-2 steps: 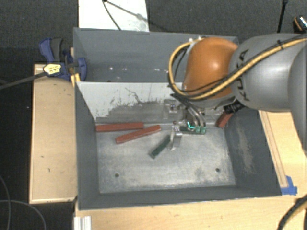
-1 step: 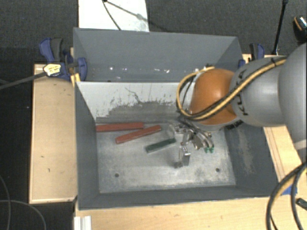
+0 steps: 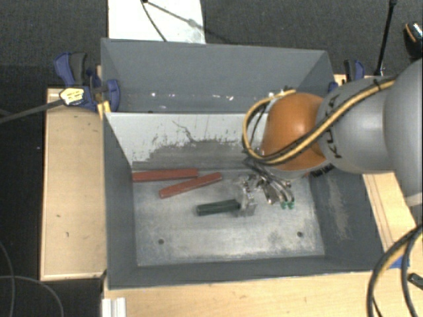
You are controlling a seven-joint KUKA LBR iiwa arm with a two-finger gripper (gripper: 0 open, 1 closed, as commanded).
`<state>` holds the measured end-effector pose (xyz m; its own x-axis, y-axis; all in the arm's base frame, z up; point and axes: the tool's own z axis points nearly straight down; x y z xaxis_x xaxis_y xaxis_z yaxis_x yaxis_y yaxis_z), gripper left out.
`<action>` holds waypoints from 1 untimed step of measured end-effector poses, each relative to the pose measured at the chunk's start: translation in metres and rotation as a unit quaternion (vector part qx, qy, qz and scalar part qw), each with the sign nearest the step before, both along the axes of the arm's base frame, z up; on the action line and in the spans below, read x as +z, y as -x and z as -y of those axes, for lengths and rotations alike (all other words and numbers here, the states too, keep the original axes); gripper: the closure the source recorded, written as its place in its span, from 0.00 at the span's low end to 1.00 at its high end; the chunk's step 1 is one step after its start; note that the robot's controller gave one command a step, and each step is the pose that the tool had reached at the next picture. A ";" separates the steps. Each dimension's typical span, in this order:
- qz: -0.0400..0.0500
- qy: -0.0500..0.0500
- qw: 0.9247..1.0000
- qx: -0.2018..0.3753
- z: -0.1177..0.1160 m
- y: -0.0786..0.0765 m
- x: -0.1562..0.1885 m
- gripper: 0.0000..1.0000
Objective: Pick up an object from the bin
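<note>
The arm is coming into the grey metal bin [image 3: 165, 253] from the right, and its end effector [image 3: 250, 200] is sitting low over the floor, right at the right-hand end of a dark green bar [image 3: 217, 209]. The orange wrist cover [image 3: 291, 132] and its looping cables are hanging above and shading the tool, so whether the end effector is open, closed or gripping the bar cannot be told. The bar is lying flat near the middle of the floor, running roughly left to right, clear of the walls, which is probably leaving its end free to approach from above. It is looking short, slim and straight, dark against the scuffed metal. Two reddish-brown sticks are lying behind it: the longer stick [image 3: 165, 174] is resting near the foot of the back wall, and the tilted stick [image 3: 190, 185] is lying just in front of it, both apart from the dark bar.
</note>
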<state>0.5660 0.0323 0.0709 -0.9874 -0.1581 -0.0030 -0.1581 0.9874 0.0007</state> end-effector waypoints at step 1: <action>0.003 0.000 0.988 0.152 -0.051 0.033 0.158 1.00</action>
